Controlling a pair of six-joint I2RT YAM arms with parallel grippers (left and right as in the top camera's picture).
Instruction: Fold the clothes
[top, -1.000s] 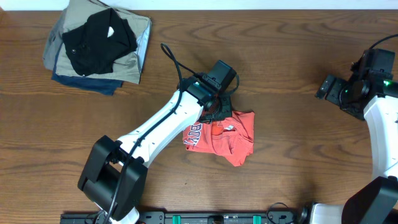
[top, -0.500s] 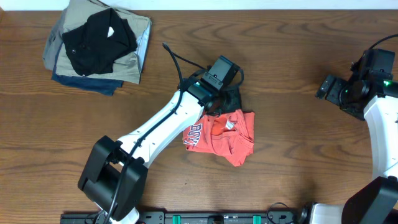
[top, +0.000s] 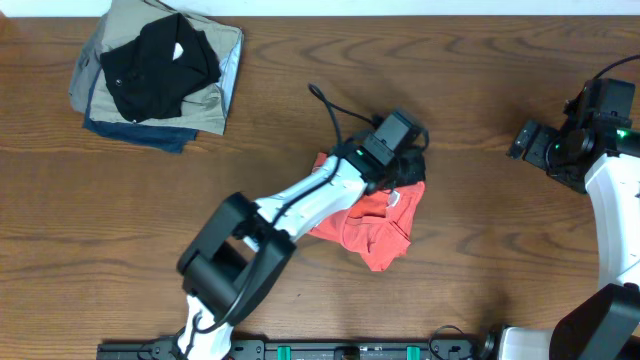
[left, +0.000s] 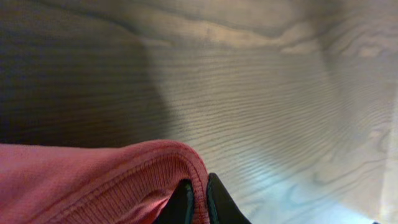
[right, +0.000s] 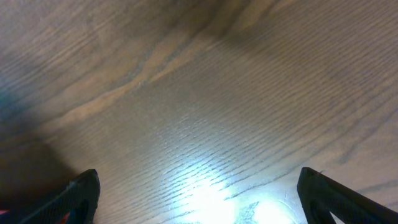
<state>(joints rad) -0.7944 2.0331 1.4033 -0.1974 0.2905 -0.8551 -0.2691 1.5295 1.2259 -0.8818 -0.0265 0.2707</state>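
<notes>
The coral-red T-shirt (top: 375, 225) lies bunched near the table's middle, its lettering hidden. My left gripper (top: 403, 172) reaches across its upper edge and is shut on it. In the left wrist view the two black fingertips (left: 216, 202) pinch a ribbed, stitched edge of the red fabric (left: 93, 180), held a little above the wood. At the far right my right gripper (top: 522, 140) hangs open over bare wood, away from the shirt. The right wrist view shows that gripper (right: 199, 196) with its jaws wide apart and nothing between them.
A stack of folded garments (top: 155, 75), black on top of khaki, light blue and navy, sits at the back left corner. The left arm (top: 300, 200) slants across the table from the front edge to the shirt.
My left gripper has swung to the right, pulling the pinched edge of the shirt with it. The lettering that showed at the shirt's left is now covered. The right arm has not moved.
</notes>
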